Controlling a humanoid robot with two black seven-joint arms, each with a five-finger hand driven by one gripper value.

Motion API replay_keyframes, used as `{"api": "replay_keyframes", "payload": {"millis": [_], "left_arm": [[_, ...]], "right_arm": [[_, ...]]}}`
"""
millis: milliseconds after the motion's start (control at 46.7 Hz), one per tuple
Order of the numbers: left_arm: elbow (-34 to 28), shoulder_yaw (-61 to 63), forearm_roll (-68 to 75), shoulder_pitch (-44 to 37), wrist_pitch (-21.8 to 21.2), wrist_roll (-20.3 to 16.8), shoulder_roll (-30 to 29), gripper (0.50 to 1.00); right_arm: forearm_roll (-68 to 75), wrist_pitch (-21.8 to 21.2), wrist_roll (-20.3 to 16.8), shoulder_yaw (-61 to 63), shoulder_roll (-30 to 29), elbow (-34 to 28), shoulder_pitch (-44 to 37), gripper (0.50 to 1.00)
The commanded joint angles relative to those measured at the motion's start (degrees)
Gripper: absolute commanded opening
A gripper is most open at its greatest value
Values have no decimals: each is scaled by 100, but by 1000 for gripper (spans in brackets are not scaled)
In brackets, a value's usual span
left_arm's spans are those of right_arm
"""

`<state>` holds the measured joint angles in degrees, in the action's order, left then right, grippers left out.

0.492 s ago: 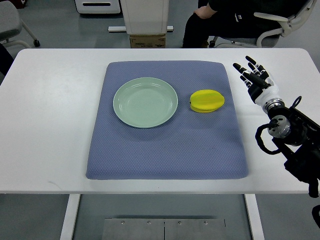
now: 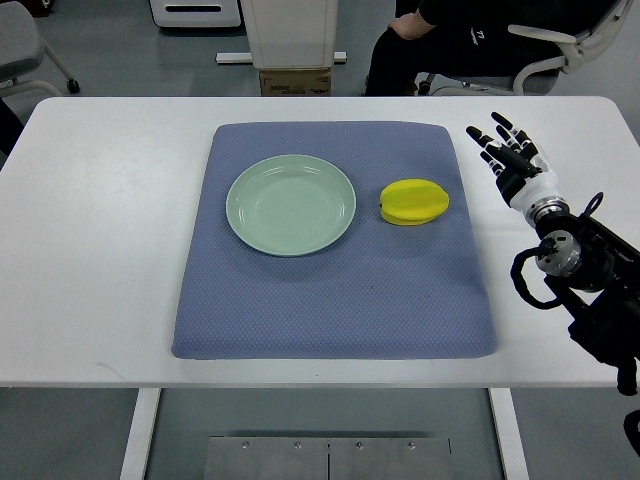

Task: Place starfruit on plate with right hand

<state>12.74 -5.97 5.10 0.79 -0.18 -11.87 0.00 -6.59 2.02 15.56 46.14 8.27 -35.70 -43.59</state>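
Nothing has moved since the earlier frame: the right hand (image 2: pixel 508 155) sits in the same spot over the white worktop (image 2: pixel 100 230), just off the right edge of the blue mat (image 2: pixel 330 300), its arm coming in from the right edge of the view. Its fingers (image 2: pixel 490 135) are spread wide and hold nothing. The yellow starfruit (image 2: pixel 414 202) lies on the mat, just beside the right rim of the pale green plate (image 2: pixel 250 210) but apart from it, and to the left of the hand. The plate rests on the mat. A seated person (image 2: pixel 450 40) shows beyond the worktop's far edge.
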Motion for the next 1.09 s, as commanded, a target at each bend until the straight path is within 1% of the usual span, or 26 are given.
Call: {"api": "replay_keyframes", "payload": {"millis": [0,877,1070], "left_arm": [[0,-1,0,0,0,0,0,1000],[0,-1,0,0,0,0,0,1000],[0,-1,0,0,0,0,0,1000]], "right_arm": [[0,0,-10,17,8,-7,-9,1000],[9,0,-18,53,8,-7,-44,1000],[9,-114,-53,53,26,2,-132,1000]]}}
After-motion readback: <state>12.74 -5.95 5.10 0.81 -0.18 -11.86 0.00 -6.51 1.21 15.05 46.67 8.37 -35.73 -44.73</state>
